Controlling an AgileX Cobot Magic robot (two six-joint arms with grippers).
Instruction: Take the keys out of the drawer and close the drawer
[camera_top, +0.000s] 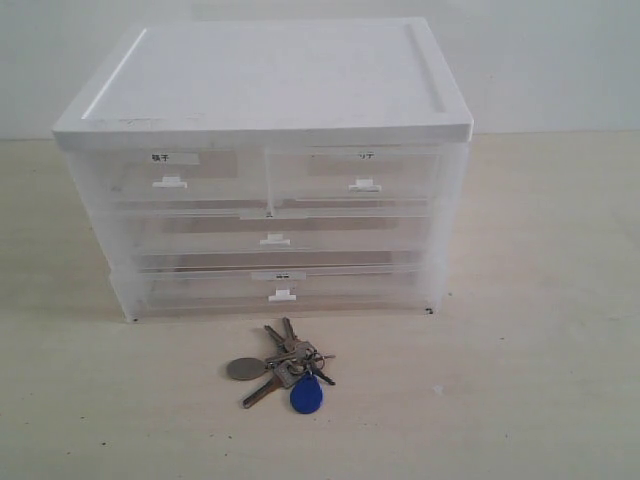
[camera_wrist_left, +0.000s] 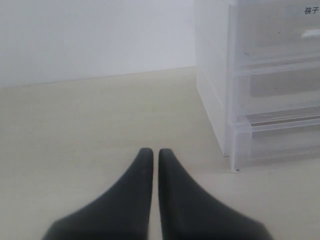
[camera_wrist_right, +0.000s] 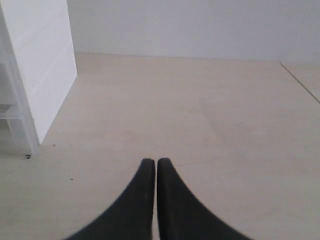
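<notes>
The keys (camera_top: 285, 365) lie flat on the pale table (camera_top: 540, 350), just in front of the bottom full-width drawer (camera_top: 280, 290) of the translucent drawer unit (camera_top: 270, 75) and about at its middle. So they are already out. The bunch is fanned: the blue teardrop fob (camera_top: 306, 396) is nearest the camera and the round grey tag (camera_top: 246, 369) sits off to the left. I'd expect it to feel dense for its size. Each key is stiff, but the bunch is loose on its ring, so it should flop and swing when lifted and skate on the smooth top if nudged. It isn't fragile. Single blades lie too flat to get under, so I'd pinch where the ring gathers the heads and the pile stands highest, or take the thicker fob. The upper right half-width drawer (camera_top: 400, 178), with its small white tab handle (camera_top: 365, 185), looks pushed in level with its labelled neighbour (camera_top: 130, 180) — as far as I can judge, closed. The left gripper (camera_wrist_left: 155, 151) hangs over bare table beside the unit's left flank, jaws together and empty. The right gripper (camera_wrist_right: 155, 161) does the same off the right flank — well apart from the keys.
</notes>
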